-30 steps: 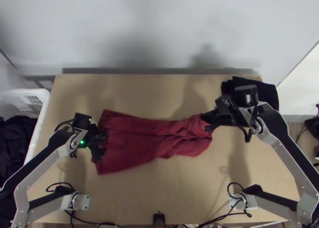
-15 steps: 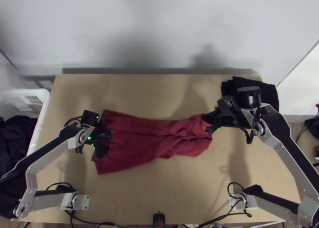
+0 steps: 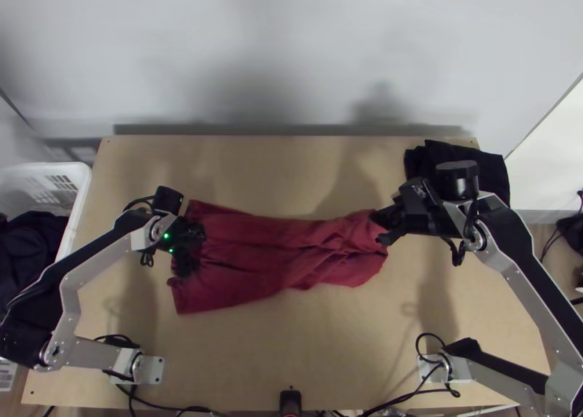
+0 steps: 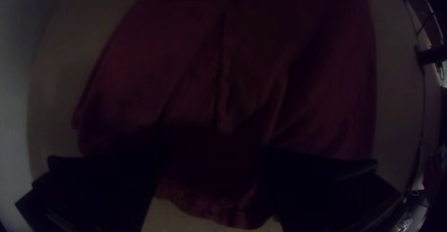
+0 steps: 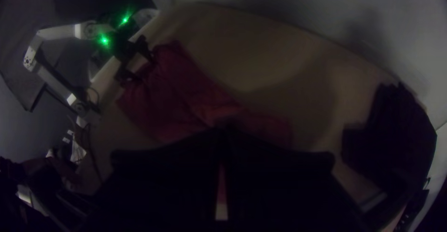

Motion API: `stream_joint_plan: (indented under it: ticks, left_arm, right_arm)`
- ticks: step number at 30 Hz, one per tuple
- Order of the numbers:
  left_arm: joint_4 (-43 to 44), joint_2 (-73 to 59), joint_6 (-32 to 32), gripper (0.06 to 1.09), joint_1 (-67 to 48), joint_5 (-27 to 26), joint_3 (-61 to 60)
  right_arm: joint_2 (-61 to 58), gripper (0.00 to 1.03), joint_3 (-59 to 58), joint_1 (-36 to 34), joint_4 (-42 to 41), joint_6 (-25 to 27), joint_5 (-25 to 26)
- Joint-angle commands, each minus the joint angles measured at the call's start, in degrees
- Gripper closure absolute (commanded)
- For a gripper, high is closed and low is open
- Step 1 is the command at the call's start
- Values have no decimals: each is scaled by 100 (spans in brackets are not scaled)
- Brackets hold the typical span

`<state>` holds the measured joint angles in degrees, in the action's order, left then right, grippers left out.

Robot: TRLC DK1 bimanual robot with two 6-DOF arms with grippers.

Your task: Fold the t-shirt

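My left gripper (image 3: 191,250) is low over the left end of the red t-shirt (image 3: 255,251), its fingers apart. The shirt lies lengthwise across the table, wide at the left and gathered in creases towards the right. My right gripper (image 3: 382,227) is shut above the shirt's right end. In the left wrist view, the left gripper (image 4: 214,167) has red cloth (image 4: 223,73) between its spread fingers, the cloth's edge bunched there. In the right wrist view, the right gripper (image 5: 223,132) has its fingertips together above the red cloth (image 5: 172,101).
Folded black cloth (image 3: 490,170) lies at the table's back right corner, beside the right arm. A white basket (image 3: 81,180) with dark cloth stands off the left edge. Bare tabletop (image 3: 291,344) stretches along the near side, with cables at the front edge.
My left gripper has moved right and then a little towards the back, and the shirt's left edge has drawn in slightly. The right gripper has barely shifted.
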<state>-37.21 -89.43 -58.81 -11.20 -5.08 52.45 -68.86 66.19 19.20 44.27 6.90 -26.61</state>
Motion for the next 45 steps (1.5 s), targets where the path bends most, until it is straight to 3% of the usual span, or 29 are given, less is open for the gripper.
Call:
stream_joint_plan:
  ticks: [1,5,8,12,13,18,20,22,23,24,40,45]
  left_arm:
    - [-102,-409,-34,17,30,-2,178]
    - [-208,-347,-8,33,13,-169,205]
    - [-252,-338,36,55,65,-423,205]
    - [-366,-382,203,92,83,-740,222]
    - [-436,-374,273,94,83,-749,240]
    - [-700,-128,554,91,92,-749,284]
    - [-735,92,572,66,92,-731,205]
    - [-621,329,546,32,83,-652,20]
    - [-585,409,519,21,65,-564,-50]
    - [-577,479,475,18,65,-476,-85]
    - [-858,426,212,16,180,-432,495]
    - [-858,294,150,30,180,-441,424]
  right_arm:
    - [13,100,-28,-4,-15,5,7]
    - [31,100,-19,-13,-24,22,7]
    - [31,100,-28,-22,-24,22,7]
    - [31,100,-36,-30,-50,22,7]
    - [31,100,-36,-30,-50,22,7]
    - [31,100,-54,-30,-50,40,7]
    - [39,100,-54,-30,-50,40,7]
    - [48,100,-54,-30,-50,31,7]
    - [48,100,-54,-22,-50,31,7]
    - [48,100,-45,-22,-59,31,7]
    - [136,100,-98,13,-59,-13,7]
    - [136,100,-72,-4,-59,-13,7]
